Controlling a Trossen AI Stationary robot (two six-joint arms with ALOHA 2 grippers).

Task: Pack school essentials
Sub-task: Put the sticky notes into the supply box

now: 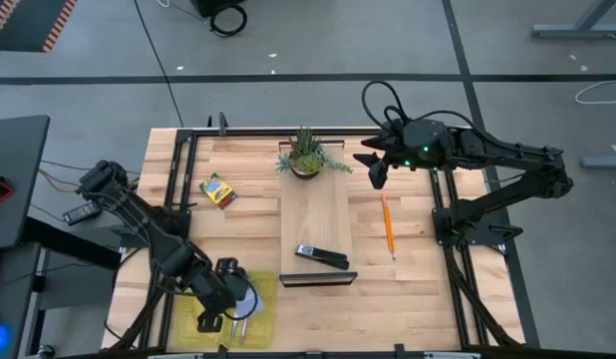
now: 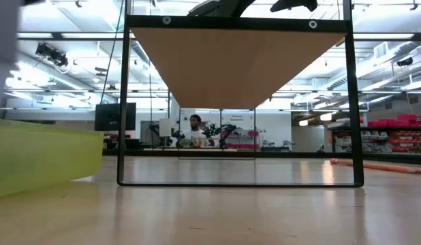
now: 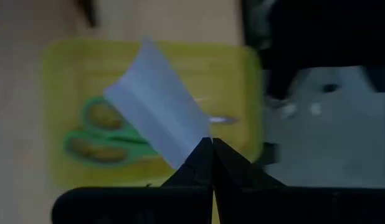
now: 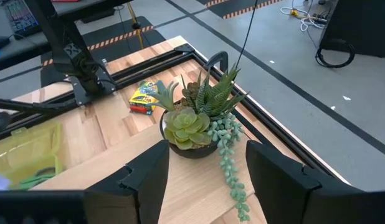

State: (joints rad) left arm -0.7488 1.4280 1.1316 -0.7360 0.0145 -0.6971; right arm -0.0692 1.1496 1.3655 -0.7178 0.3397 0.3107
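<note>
I see even overhead lighting, soft shadows; left wrist view blurred; low view foreground table (image 2: pixel 210 218) unfocused.

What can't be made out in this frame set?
- Yellow bin contents: high view, the left pincer and arm cover most of it.
- Scissors blades: left wrist view, the held blue note pad hides them.
- Table items: low view, only a bin wall and one orange pencil show.
- Purple pen: not identifiable in any view.

no readable text, crayon box (image 4: pixel 144 96) print illegible (blurred)
</note>
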